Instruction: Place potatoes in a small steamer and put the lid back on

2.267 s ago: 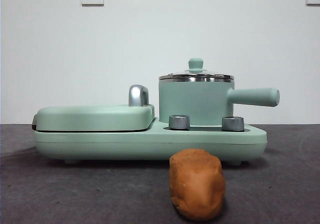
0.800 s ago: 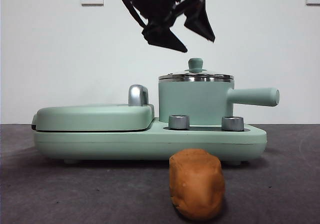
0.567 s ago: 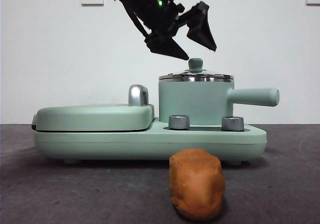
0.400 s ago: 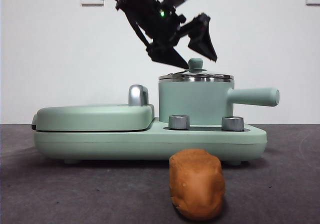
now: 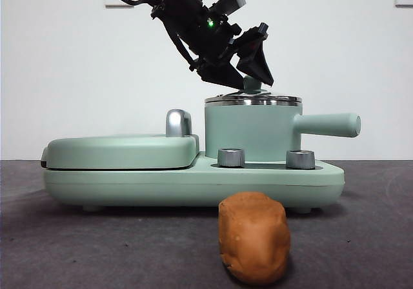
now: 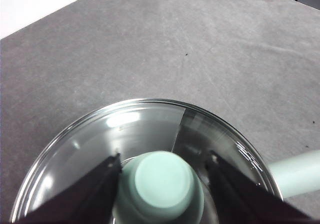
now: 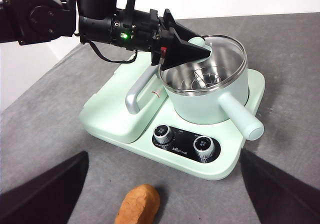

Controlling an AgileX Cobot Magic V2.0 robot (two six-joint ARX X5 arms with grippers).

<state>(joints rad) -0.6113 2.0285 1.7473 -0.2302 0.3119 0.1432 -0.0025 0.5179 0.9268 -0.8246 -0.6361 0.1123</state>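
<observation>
On top of the green pot (image 5: 251,129) the glass lid (image 5: 253,99) sits shut. The left gripper (image 5: 250,76) hangs right over it, with its two jaws spread apart on either side of the little green knob (image 6: 162,184). I cannot tell if they touch the knob. Nothing is pinched yet.

The potato (image 5: 253,237) lies on the gray table (image 5: 97,250), in front of the green cooker (image 5: 193,180) and apart from it. So I think the job has only just begun. The lid has to come off, the potato has to go into the pot, and the lid has to go back on.

The left wrist view looks straight down on the knob between the jaws. The front view cannot show that, since one jaw hides part of the knob there.

The right wrist view looks from high up. It shows the shiny inside of the pot through the glass, the two dials (image 7: 182,139) and the potato. The right gripper (image 7: 160,223) waits well back with its jaws wide apart, holding nothing.
</observation>
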